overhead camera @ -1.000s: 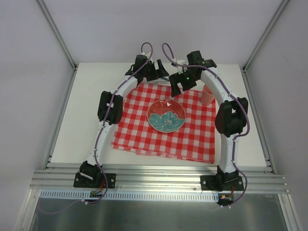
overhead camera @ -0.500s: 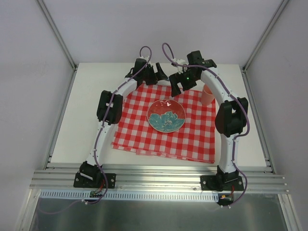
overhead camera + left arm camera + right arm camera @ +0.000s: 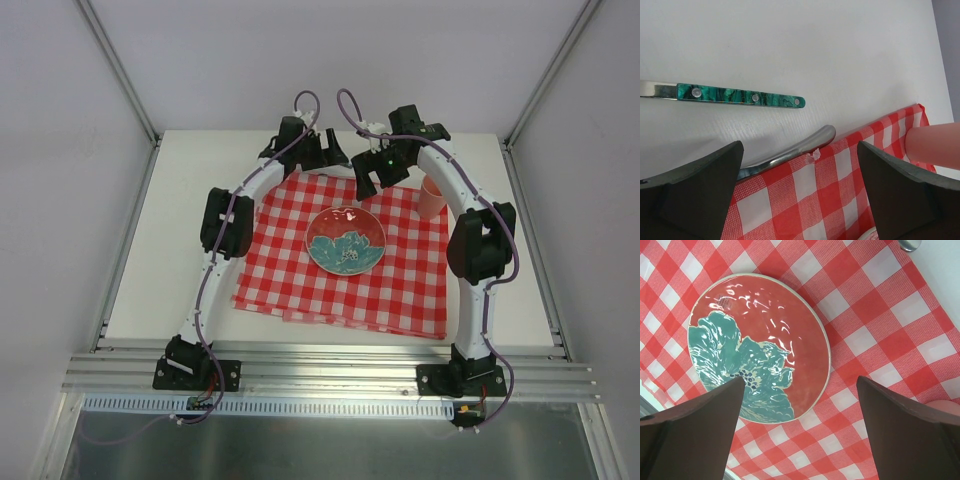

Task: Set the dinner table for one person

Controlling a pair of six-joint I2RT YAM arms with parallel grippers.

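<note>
The off-white rectangular dinner table fills the top view's middle. The left gripper and right gripper both gape, grasping nothing; a red-and-teal ceramic plate sits centre-left in the right wrist view

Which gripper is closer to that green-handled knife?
Left. The left gripper hovers just short of the green-handled knife on the dinner table; the right gripper hangs over the plate on the checked cloth.

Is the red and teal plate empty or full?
Empty: the round red-and-teal ceramic plate shows only its bare glazed pattern, nothing on it.
</note>
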